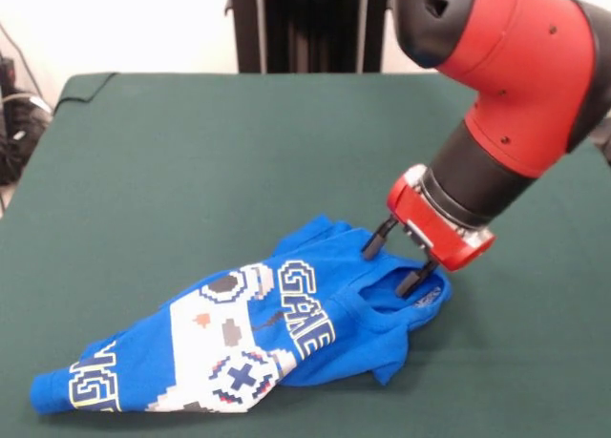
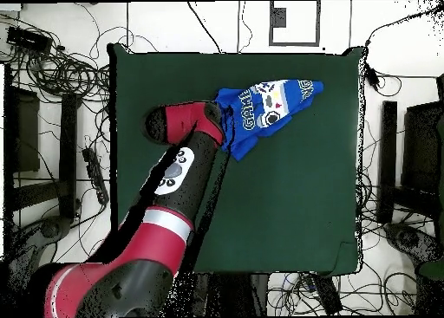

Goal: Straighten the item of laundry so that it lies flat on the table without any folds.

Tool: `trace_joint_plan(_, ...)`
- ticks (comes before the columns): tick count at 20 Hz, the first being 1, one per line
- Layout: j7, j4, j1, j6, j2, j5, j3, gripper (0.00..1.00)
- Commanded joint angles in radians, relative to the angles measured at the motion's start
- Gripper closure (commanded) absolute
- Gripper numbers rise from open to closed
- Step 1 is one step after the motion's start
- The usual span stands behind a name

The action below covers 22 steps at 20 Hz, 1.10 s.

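Your jaws (image 1: 401, 260) stand apart, one finger on each side of a raised fold at the collar end of the T-shirt (image 1: 239, 338), not yet clamped as far as you can see. The shirt lies bunched and tapered near one long edge of the table (image 1: 191, 152). Close too shallow and the fold may slip out; pull hard and the whole bundle may drag toward the edge. Nothing else stands on the felt.

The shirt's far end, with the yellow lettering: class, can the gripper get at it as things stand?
Probably yes. The gripper sits open at the shirt's collar end; the lettered end lies uncovered on the table, with nothing between.
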Motion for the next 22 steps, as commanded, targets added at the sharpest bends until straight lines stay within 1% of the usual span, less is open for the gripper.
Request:
trace_joint_plan(1,0.189,-0.128,0.048,0.218,0.065,0.029,0.013,0.00)
trace_joint_plan(3,0.181,-0.145,0.047,0.243,0.070,0.017,-0.005,0.00)
trace_joint_plan(5,0.185,-0.153,0.045,0.221,0.078,0.015,-0.009,0.00)
trace_joint_plan(8,0.194,-0.163,0.027,0.150,0.086,0.037,0.024,0.00)
trace_joint_plan(10,0.190,-0.175,0.014,0.141,0.087,0.054,0.050,0.00)
trace_joint_plan(18,0.201,-0.201,0.005,0.142,0.083,0.083,0.078,0.00)
trace_joint_plan(20,0.206,-0.210,0.007,0.154,0.084,0.084,0.074,0.00)
trace_joint_plan(22,0.197,-0.215,0.009,0.191,0.074,0.081,0.064,0.00)
